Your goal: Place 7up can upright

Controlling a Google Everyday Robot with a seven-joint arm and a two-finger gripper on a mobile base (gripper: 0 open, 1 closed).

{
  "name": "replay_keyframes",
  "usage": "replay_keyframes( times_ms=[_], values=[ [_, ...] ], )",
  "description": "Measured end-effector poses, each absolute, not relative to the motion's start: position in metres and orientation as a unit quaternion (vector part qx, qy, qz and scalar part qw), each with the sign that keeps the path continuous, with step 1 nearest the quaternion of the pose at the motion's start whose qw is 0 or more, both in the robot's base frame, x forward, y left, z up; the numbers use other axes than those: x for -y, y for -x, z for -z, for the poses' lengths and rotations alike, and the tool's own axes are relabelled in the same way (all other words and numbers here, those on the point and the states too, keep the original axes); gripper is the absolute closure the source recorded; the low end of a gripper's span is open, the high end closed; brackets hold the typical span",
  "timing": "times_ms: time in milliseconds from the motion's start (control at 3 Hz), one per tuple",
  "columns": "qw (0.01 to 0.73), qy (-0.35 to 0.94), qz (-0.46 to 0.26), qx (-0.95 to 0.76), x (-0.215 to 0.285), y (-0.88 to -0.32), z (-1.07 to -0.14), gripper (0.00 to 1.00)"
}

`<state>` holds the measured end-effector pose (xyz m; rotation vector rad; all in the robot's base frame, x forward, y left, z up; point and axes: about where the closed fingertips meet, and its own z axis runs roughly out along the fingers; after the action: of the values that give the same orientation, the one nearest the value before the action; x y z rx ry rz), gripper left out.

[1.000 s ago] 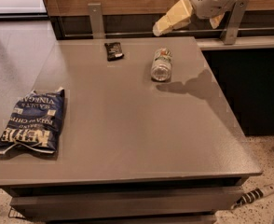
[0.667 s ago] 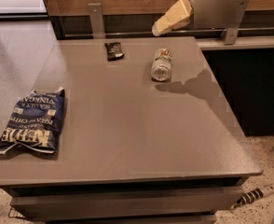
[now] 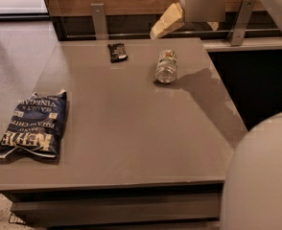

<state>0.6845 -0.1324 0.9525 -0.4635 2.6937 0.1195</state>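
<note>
The 7up can (image 3: 166,66) lies on its side on the grey table (image 3: 131,128), toward the far right, with one shiny round end facing the camera. My gripper (image 3: 183,31) hangs above the table's far edge, just behind and above the can, not touching it. It is open and empty, and one beige finger (image 3: 166,21) points down to the left.
A small black packet (image 3: 117,51) lies left of the can near the far edge. A blue chip bag (image 3: 33,123) lies at the table's left side. A pale part of my arm (image 3: 261,176) fills the lower right corner. A railing with metal posts (image 3: 99,20) runs behind the table.
The gripper has swung a little left and down above the far edge. A pale arm part has come into the lower right. The can has not moved.
</note>
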Motion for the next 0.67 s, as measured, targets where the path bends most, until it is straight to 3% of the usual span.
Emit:
replay_keyframes(
  times_ms=[667],
  values=[
    [0.133,0.07,0.05,-0.987,0.145,-0.71,-0.92,0.0]
  ],
)
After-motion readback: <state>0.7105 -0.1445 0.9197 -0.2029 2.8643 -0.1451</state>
